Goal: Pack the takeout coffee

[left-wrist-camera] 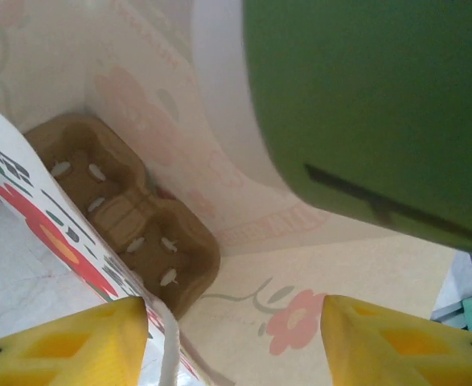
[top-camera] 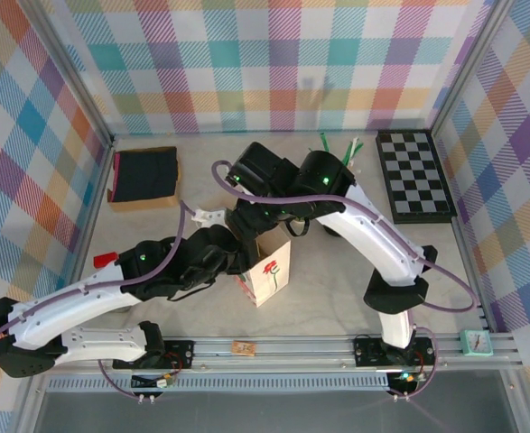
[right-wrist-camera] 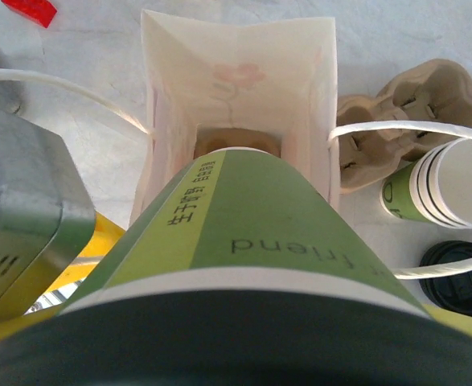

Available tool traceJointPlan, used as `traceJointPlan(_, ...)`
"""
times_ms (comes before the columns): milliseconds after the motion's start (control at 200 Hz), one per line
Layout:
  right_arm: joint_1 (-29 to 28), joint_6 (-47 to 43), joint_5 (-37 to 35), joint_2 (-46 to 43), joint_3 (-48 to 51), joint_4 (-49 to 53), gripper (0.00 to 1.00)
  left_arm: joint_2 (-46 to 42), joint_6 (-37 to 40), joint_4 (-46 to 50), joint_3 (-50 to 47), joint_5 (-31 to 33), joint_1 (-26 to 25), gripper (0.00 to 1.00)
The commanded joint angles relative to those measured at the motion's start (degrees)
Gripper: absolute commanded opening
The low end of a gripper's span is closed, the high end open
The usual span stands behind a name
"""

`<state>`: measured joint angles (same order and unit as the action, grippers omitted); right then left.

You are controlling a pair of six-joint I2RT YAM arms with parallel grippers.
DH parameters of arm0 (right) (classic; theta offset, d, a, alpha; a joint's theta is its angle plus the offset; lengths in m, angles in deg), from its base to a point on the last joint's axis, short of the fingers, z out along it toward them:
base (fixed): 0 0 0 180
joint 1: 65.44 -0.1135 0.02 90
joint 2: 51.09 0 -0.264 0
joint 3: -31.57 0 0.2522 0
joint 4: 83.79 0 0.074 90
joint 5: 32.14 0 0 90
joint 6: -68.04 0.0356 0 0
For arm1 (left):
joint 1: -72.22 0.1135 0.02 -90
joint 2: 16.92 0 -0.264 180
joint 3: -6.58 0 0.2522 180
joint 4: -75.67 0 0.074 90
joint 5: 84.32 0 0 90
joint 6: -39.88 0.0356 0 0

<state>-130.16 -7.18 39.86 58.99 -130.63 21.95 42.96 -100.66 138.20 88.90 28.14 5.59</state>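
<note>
From above, the left arm (top-camera: 75, 311) and the right arm (top-camera: 373, 239) meet over a paper bag (top-camera: 269, 271) with a red flower on it. The left wrist camera looks down into the bag. A brown cup tray (left-wrist-camera: 131, 217) lies at the bottom, and the green takeout coffee (left-wrist-camera: 380, 104) hangs above it, not in yet. The left gripper (left-wrist-camera: 231, 330) has its yellow fingers spread wide near the bag's top edge. In the right wrist view, the right gripper (right-wrist-camera: 260, 314) pinches the takeout coffee over the bag's open mouth. Beside the bag sit another tray (right-wrist-camera: 404, 112), a stack of cups (right-wrist-camera: 437, 185) and a loose black lid (right-wrist-camera: 461, 277). To do this well, I think the cup should go straight down, upright, into a hole in the tray. It should not bump the bag's walls.
</note>
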Motion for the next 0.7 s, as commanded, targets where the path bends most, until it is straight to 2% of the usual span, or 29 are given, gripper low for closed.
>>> traceJointPlan(0, -0.5, 1.6, -0.3, 1.1, 0.3, -0.2, 0.46, -1.4, -0.3, 1.5, 1.6, 2.2, -1.0, 0.66)
traceJointPlan(90, -0.3, 1.7, -0.2, 1.8, 0.3, -0.6, 0.46, -1.7, -0.3, 2.1, 1.9, 2.3, -1.3, 0.76)
traceJointPlan(185, 0.2, 1.4, 1.0, 2.6, 0.3, -0.9, 0.46, -2.2, -0.4, 2.6, 1.8, 2.5, -1.6, 1.00)
traceJointPlan(490, 1.7, 1.2, 4.7, 3.7, 0.5, -1.8, 0.46, -4.6, 0.1, 4.2, 3.0, 3.4, -2.9, 1.00)
traceJointPlan(690, 2.2, 0.8, 6.2, 4.2, 0.5, -2.0, 0.46, -7.3, 2.1, 2.2, 3.4, -0.5, -3.3, 1.00)
